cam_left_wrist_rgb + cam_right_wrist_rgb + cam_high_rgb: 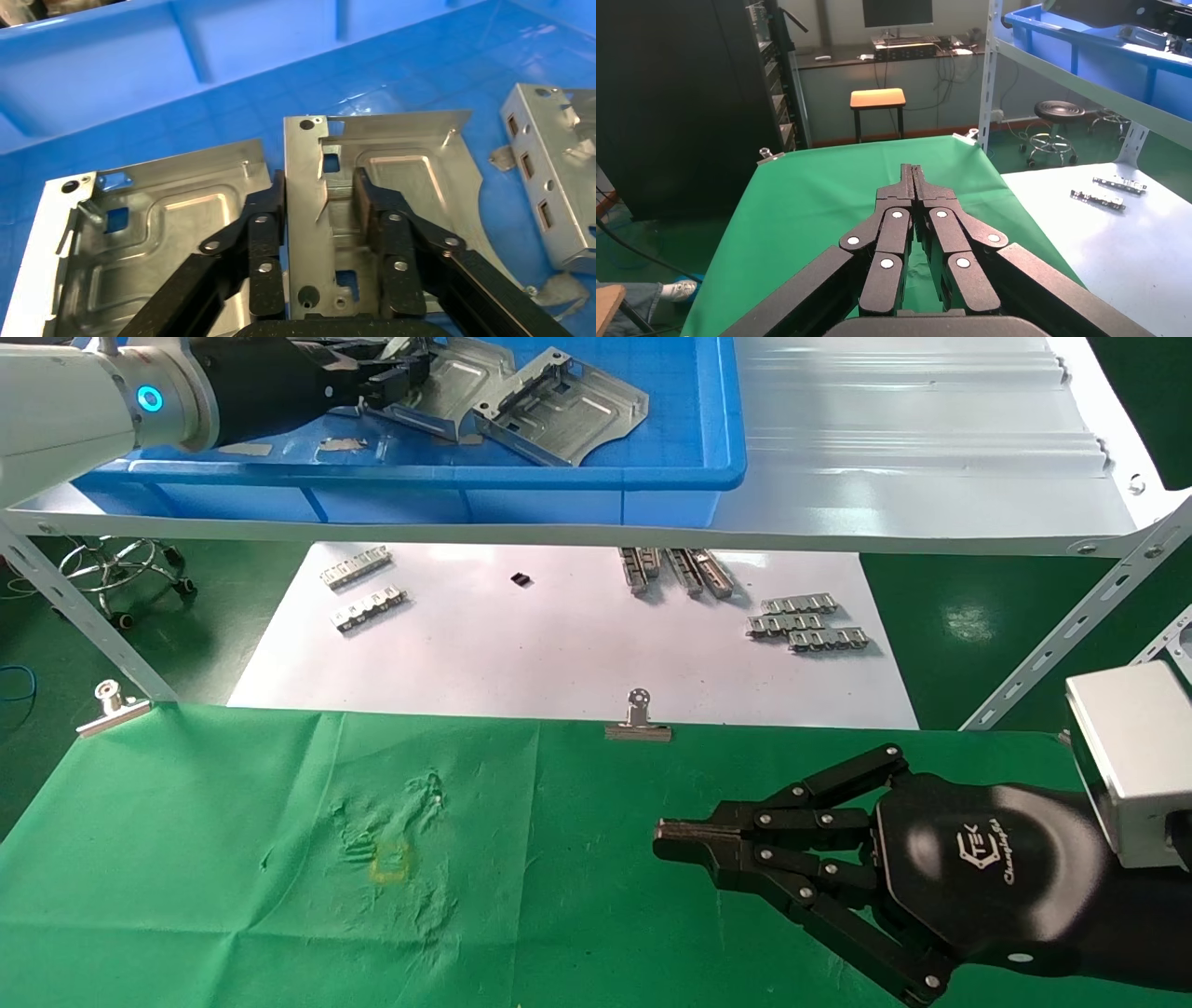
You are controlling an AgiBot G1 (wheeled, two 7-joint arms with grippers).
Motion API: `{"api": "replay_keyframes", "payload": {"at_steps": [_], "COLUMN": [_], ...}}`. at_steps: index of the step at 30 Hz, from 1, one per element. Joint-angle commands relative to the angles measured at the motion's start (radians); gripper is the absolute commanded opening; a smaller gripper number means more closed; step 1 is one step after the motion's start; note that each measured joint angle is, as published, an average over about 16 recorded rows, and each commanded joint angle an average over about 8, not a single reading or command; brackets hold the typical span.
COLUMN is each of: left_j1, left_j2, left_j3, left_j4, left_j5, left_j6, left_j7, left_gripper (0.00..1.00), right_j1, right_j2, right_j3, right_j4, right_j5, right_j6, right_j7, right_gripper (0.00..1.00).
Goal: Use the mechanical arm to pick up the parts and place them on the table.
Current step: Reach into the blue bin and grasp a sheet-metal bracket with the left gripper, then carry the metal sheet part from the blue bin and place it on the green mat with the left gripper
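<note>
Silver stamped parts lie in a blue bin on the upper shelf; two show in the head view. My left gripper is down in the bin, open. In the left wrist view it straddles the raised side wall of the middle part: one finger is at the wall's outer edge, the other stands apart on the plate's inner side. Another part lies beside it and a third farther off. My right gripper is shut and empty, hovering over the green table.
A white sheet beyond the table holds small toothed strips. Binder clips hold the cloth's far edge. The white shelf and its slanted braces stand above and to the right.
</note>
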Motion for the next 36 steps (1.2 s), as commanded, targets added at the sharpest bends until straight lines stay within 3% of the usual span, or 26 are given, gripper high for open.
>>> {"api": "replay_keyframes", "payload": {"at_steps": [1,14,20,27,36], "left_j1": [-0.001,-0.016,-0.028,-0.015,0.082], "left_j2": [0.001,-0.008,-0.047,-0.149,-0.308], "left_j3": [-0.001,-0.02,-0.054,-0.109,-0.176], "left_j4": [0.005,0.013,-0.015,-0.082,-0.214], "left_j5": [-0.001,-0.027,-0.077,-0.161,-0.275], "left_j6": [-0.004,-0.001,0.054,0.256,0.617], "left_j7": [0.005,0.025,0.046,0.115,0.29], "left_gripper": [0.0,0.0,0.0,0.0,0.0], "right_j1": [0.0,0.0,0.0,0.0,0.0], "right_j2": [0.0,0.0,0.0,0.001,0.001], "right_j3": [0.0,-0.001,-0.001,-0.001,-0.002], "right_j4": [0.0,0.0,0.0,0.0,0.0], "right_j5": [0.0,0.001,0.001,0.001,0.001], "right_j6": [0.0,0.0,0.0,0.001,0.001], "right_j7": [0.0,0.0,-0.001,-0.001,-0.001], "right_gripper": [0.0,0.0,0.0,0.0,0.0]}}
